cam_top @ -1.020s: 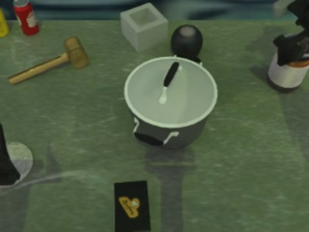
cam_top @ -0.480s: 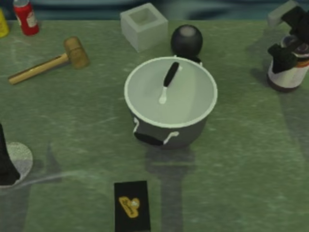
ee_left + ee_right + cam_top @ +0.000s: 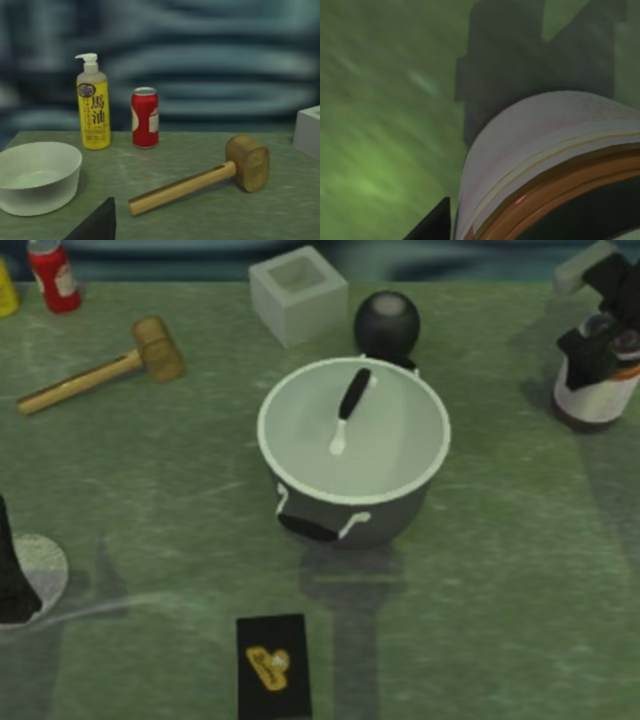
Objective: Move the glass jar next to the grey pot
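A wooden mallet (image 3: 100, 367) lies on the green desk (image 3: 520, 570), head beside a white hollow cube (image 3: 297, 294). A black sphere (image 3: 386, 323) sits just beside the cube. A red can (image 3: 54, 275) and a yellow pump bottle (image 3: 93, 110) stand side by side at the desk's far left corner. A white bowl (image 3: 37, 176) rests near the left edge. A black card with a yellow mark (image 3: 273, 667) lies flat at the near edge.

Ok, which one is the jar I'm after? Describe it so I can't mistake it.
Start at the grey pot in the middle of the table, then look to the far right edge. The jar stands there under the right claw. It has a wide white label, an orange band and a dark base, unlike the red can far left.
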Available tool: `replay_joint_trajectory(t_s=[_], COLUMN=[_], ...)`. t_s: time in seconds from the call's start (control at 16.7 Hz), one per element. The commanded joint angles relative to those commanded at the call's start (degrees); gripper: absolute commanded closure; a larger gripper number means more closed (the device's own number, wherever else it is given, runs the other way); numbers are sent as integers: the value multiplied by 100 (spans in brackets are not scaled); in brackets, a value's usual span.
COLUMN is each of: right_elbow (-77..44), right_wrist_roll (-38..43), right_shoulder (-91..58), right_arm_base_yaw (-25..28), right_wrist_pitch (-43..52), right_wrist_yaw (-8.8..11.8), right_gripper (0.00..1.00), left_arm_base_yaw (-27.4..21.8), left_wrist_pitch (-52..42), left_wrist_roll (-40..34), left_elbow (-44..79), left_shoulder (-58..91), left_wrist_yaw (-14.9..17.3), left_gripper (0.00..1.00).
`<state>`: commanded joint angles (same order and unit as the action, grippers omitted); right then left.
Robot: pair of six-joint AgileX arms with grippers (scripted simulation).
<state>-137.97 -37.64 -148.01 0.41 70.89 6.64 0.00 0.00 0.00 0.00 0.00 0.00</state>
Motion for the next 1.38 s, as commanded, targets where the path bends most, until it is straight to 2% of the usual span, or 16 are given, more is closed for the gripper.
replay_joint_trajectory(t_s=[0.24, 0.3, 0.9, 1.38], right_elbow=[0, 0, 85, 2236], right_wrist_roll=[0, 0, 6, 33], right_shoulder=[0, 0, 90, 2390], right_arm_base_yaw=[0, 0, -12, 49], right_wrist_pitch=[0, 0, 5, 105], right_wrist_yaw=[0, 0, 3, 25], right_gripper=[98, 100, 100, 100], left_arm_base_yaw=[0, 0, 0, 0], left_wrist_pitch=[0, 0, 0, 0], left_wrist_roll=[0, 0, 0, 0], left_elbow=[0, 0, 0, 0], left_shoulder=[0, 0, 0, 0], left_wrist_yaw=[0, 0, 0, 0], left_gripper=[0, 0, 0, 0])
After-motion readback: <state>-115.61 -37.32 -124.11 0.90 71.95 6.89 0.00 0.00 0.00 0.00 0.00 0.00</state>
